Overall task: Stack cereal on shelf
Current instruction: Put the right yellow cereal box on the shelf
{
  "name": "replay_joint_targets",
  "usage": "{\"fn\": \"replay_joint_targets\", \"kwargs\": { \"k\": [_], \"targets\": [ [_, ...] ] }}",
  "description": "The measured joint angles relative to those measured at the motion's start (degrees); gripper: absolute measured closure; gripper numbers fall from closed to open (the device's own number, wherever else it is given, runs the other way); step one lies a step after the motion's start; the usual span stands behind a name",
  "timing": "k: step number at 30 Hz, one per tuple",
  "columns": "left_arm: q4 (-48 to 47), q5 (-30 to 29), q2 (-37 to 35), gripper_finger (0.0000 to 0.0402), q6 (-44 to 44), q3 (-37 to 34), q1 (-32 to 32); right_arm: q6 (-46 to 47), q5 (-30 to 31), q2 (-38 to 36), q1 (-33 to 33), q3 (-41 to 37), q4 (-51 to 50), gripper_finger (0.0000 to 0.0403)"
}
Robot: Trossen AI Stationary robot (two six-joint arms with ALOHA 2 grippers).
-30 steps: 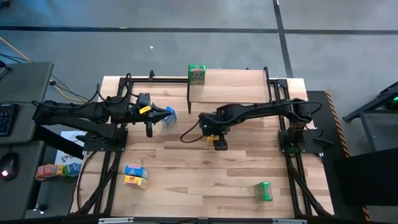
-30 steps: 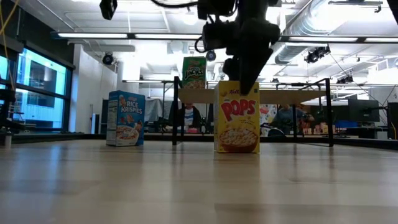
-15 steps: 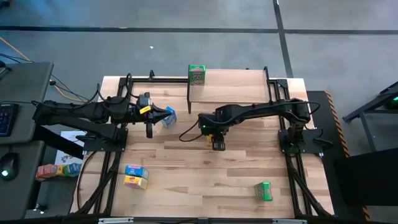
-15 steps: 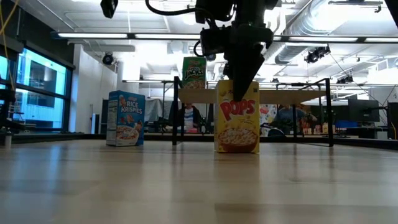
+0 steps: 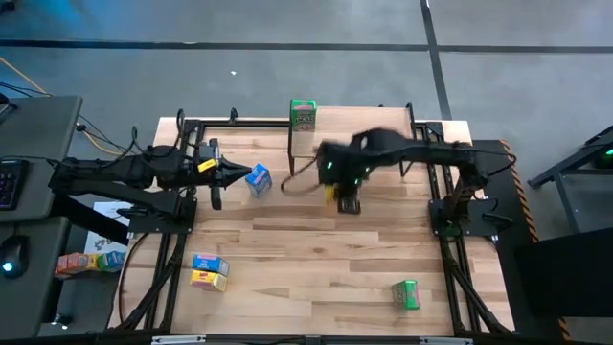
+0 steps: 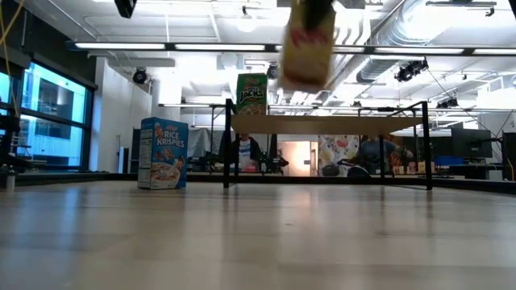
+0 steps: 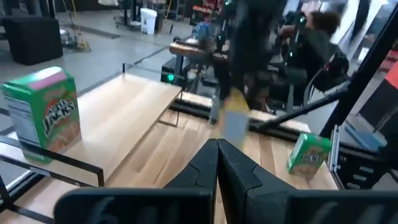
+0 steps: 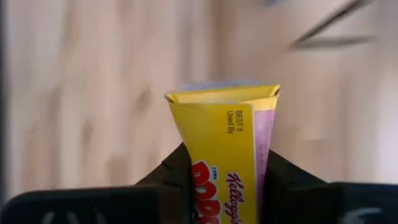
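Taking the shelf [image 5: 359,134] as the landmark, a small light-wood board on thin black legs at the far edge of the table [image 5: 316,259]: nearest the front of the table, well away from the shelf, a green cereal box [image 5: 406,294] lies on the right and a blue and yellow pair of boxes [image 5: 208,271] lies on the left. Closer to the shelf, off its left end, a blue Rice Krispies box [image 6: 163,153] stands upright on the table, and the left tool [image 5: 215,184] hovers just beside it with its dark fingers pressed together and nothing between them. Directly in front of the shelf, the right tool [image 5: 347,199] is clamped on the two faces of a yellow Pops box [image 8: 229,149], held upright in the air, its long axis vertical. In the low view this yellow box hangs clear above the level of the shelf board and roughly over its left half. The shelf lies just beyond the held box, farther from the front edge, so the coming move looks like a short carry away from the front and then down onto the board; the right arm is plainly the nearer one for this. On the shelf's left end a green Apple Jacks box [image 5: 303,114] already stands upright, so the yellow box probably needs to land on the bare wood to its right.
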Motion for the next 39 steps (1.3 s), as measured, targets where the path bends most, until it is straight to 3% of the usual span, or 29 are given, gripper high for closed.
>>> {"fn": "replay_joint_targets", "kwargs": {
  "k": [5, 8, 15, 19, 39],
  "targets": [
    [0.0, -3.0, -1.4, 0.0401, 0.0, 0.0, 0.0, 4.6, 20.4, -0.2, -1.9, 15.5, -1.0, 0.0312],
    [0.1, -3.9, -1.4, 0.0401, 0.0, 0.0, 0.0, 5.6, 24.4, -0.2, -5.0, 19.2, -3.3, 0.0312],
    [0.1, -4.0, -1.2, 0.0401, -1.5, 0.0, 0.0, 2.5, 22.5, 1.4, -15.1, 14.7, -6.3, 0.0312],
    [0.2, -4.0, -1.2, 0.0401, -1.7, 0.0, 0.0, -2.6, 16.9, 3.4, -18.7, 13.3, -1.7, 0.0312],
    [0.2, -4.0, -1.3, 0.0401, -1.7, 0.0, 0.0, -15.5, 17.2, 9.1, -21.4, 13.2, -1.9, 0.0311]
  ]
}}
